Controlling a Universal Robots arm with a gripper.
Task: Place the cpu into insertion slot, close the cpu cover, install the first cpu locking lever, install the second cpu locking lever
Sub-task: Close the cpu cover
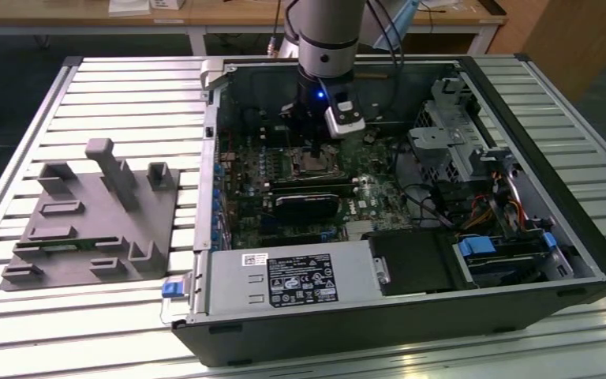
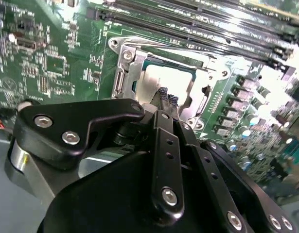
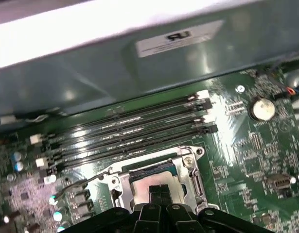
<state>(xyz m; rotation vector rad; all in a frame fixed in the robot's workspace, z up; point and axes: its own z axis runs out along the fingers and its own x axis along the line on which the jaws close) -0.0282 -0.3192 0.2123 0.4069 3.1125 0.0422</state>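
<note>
My gripper [image 3: 159,193] is closed: the two black fingertips [image 2: 162,93] stand pressed side by side with no gap that I can see and nothing clamped between them. They are down at the middle of the insertion slot [image 1: 319,166], on or just above the silvery top of the cpu [image 2: 155,77]; whether they actually press on it I cannot tell. The one cpu lies flat in the socket, and the one cpu cover [image 3: 192,171] lies down around it, so the chip's top shows through the frame's square opening. One thin wire lever [image 3: 76,184] reaches out sideways from a corner of the socket. I cannot tell whether it is latched. Beside the socket on the green motherboard [image 3: 241,145] I count four long black memory slots [image 3: 139,121] running side by side, and one round silver coin battery [image 3: 262,108] well apart from them. One white label [image 3: 174,38] sits on the grey case wall beyond the slots. In the exterior view my arm [image 1: 324,47] drops from above into the one open computer case [image 1: 409,324], which lies on a slatted metal table [image 1: 124,87] – and one grey plastic fixture [image 1: 92,213] rests on that table toward the exterior view's left, well apart from me.
</note>
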